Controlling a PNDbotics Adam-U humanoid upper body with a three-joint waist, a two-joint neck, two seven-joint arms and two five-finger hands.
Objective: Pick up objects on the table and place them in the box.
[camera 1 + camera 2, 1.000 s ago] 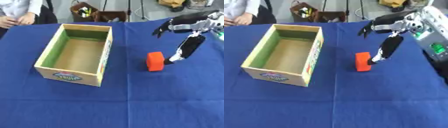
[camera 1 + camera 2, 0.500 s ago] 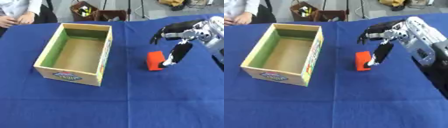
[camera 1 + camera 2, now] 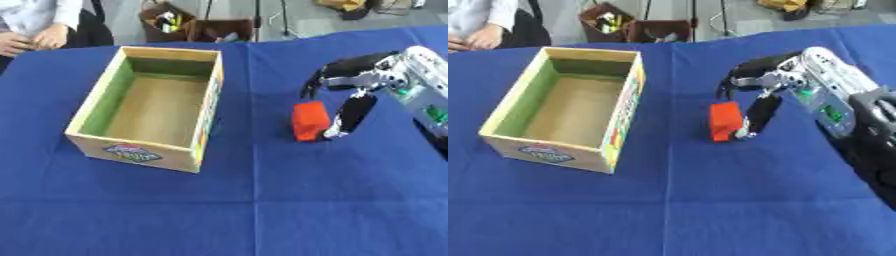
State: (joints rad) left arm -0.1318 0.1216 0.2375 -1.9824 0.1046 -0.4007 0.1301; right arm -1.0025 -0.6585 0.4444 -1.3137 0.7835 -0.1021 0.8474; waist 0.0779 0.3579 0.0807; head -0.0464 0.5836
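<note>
The right hand (image 3: 765, 89) is reaching in from the right side of the view and hanging over the orange-red block (image 3: 725, 121). Its thumb is pointing down along the block's right face, with the tip at the block's lower right corner, touching or very nearly touching it (the contact itself cannot be confirmed). The fingers (image 3: 325, 79) are arching over the block's top toward its far side, and a clear gap is showing between them and the block. The hand is spread around the block but is not closing on it; nothing is being held.

The block is standing upright on the blue tablecloth (image 3: 262, 200), resting on the cloth just to the right of the cardboard box (image 3: 149, 105) and apart from it. The box is sitting left of centre with its open top facing up; its interior is showing a green inner wall and a bare brown floor, with no object lying inside. A printed label is facing the camera on its near wall.

The left hand is not appearing in either view.
</note>
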